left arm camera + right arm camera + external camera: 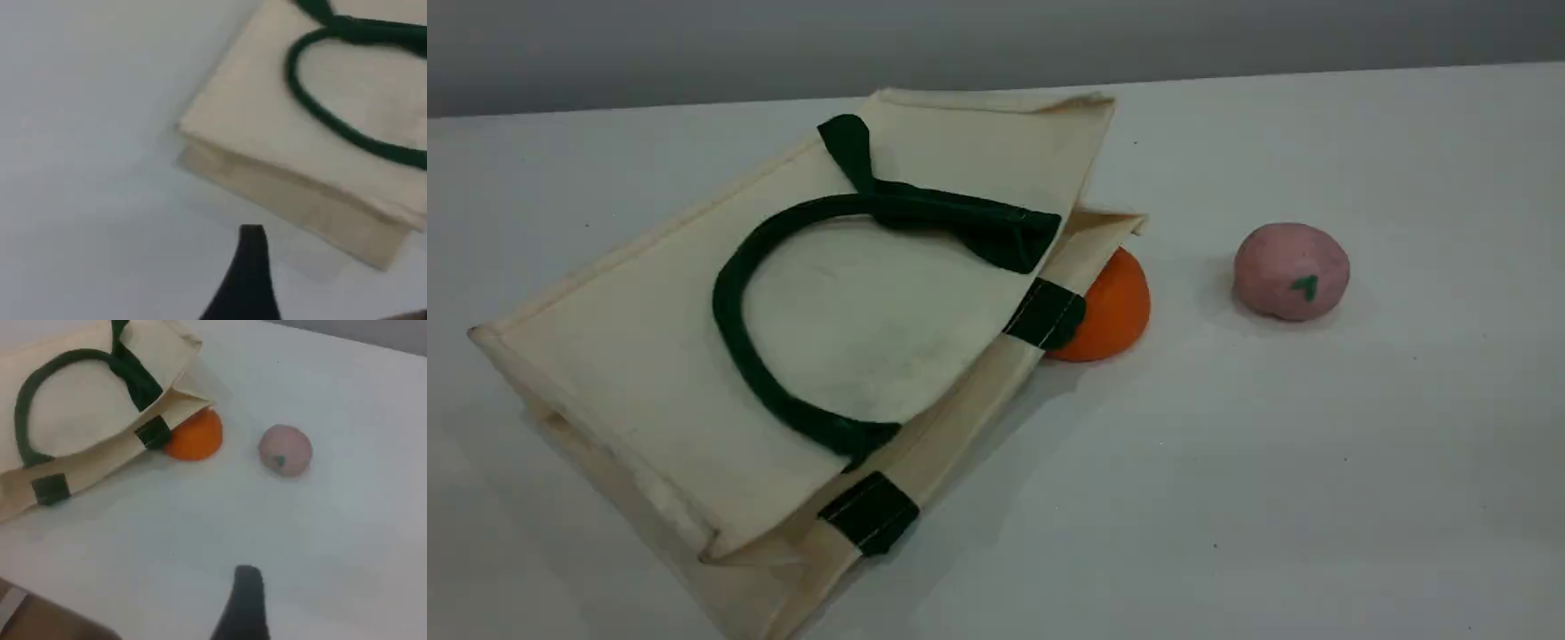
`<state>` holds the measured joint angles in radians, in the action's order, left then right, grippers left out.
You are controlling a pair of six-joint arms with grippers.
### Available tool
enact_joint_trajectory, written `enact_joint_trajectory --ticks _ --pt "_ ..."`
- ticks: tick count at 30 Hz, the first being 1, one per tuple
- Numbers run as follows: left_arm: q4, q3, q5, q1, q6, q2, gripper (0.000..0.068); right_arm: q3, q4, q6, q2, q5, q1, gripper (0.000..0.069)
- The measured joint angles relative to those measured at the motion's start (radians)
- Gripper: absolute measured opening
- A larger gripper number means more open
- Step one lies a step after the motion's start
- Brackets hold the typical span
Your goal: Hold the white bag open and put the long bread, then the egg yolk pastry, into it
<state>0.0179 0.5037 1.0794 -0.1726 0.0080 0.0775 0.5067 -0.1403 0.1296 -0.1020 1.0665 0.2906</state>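
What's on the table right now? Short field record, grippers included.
bag: cream canvas tote bag with dark green strap handles, lying flat on the white table
orange item: round orange item, partly under the bag's mouth edge
pink item: pink ball with green mark, apart, right of the orange one
long bread, egg yolk pastry: not visible
left gripper: open, empty
right gripper: open, empty

I see the large cream canvas tote bag (694,356) lying flat on its side on the white desk (1316,489), mouth facing right. Its dark green strap handle (734,329) loops across the upper panel.
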Motion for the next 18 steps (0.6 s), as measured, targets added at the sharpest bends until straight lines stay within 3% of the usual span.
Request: enact_joint_trajectory --ticks 11,15,18 --pt "-0.018 0.000 0.000 0.005 -0.022 -0.001 0.0593 0.000 -0.002 0.002 0.000 0.002 -0.008 0.0589" --pt "-0.018 0.000 0.000 0.084 -0.017 -0.001 0.0593 0.000 -0.006 0.003 0.005 0.003 -0.096 0.0589" --pt "-0.018 0.000 0.000 0.176 -0.017 -0.002 0.0593 0.000 -0.006 0.006 0.033 0.004 -0.202 0.0589"
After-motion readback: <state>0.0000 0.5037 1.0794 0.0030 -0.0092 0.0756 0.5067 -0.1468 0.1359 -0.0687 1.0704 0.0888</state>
